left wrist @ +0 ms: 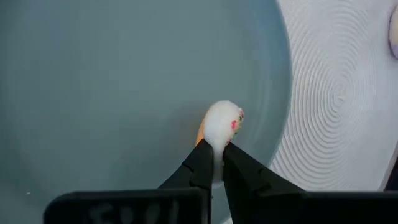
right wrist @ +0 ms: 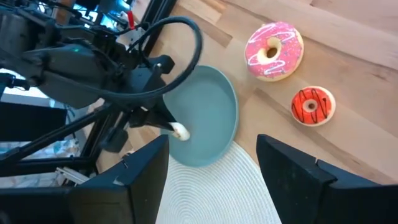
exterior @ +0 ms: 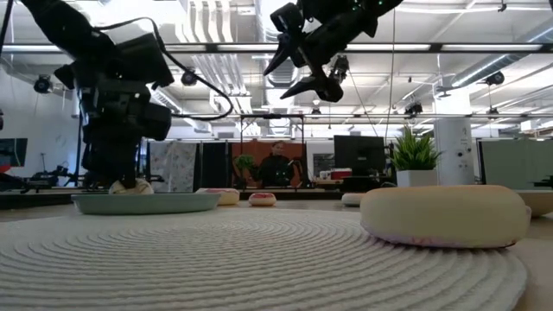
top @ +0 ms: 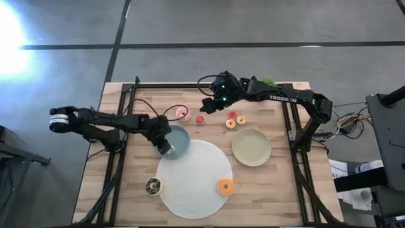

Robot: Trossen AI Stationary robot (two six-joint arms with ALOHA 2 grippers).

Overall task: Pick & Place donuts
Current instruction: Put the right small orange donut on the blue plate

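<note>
While the left arm reaches over the worktop (top: 126, 196) from the left side, these things show, going left to right:

Left claw (top: 166, 149): low over the teal plate (top: 182, 140), fingers pressed together on a tiny white donut (left wrist: 222, 122) with red and green specks. The tiny donut sits right at the plate's floor.

Dark brown donut (top: 153, 185): on the wood, just beside the left edge of the big white mat (top: 196, 177).

Teal plate: its right part lies over the mat's upper left edge.

Pink donut (top: 182, 113): on the wood, just above the teal plate.

Red donut (top: 200, 119): small, just to the right of the pink one.

Right claw (top: 209, 105): up in the air near the back of the worktop, above and beside the red donut. Its fingers are spread wide and hold nothing.

Orange donut (top: 225, 186): on the right edge of the mat, near the front.

Two tiny donuts: a red one (top: 232, 115) and a yellow one (top: 241, 120), close together, with an orange one (top: 230, 124) touching them.

Beige plate (top: 252, 147): just right of the mat, with nothing on it.
</note>
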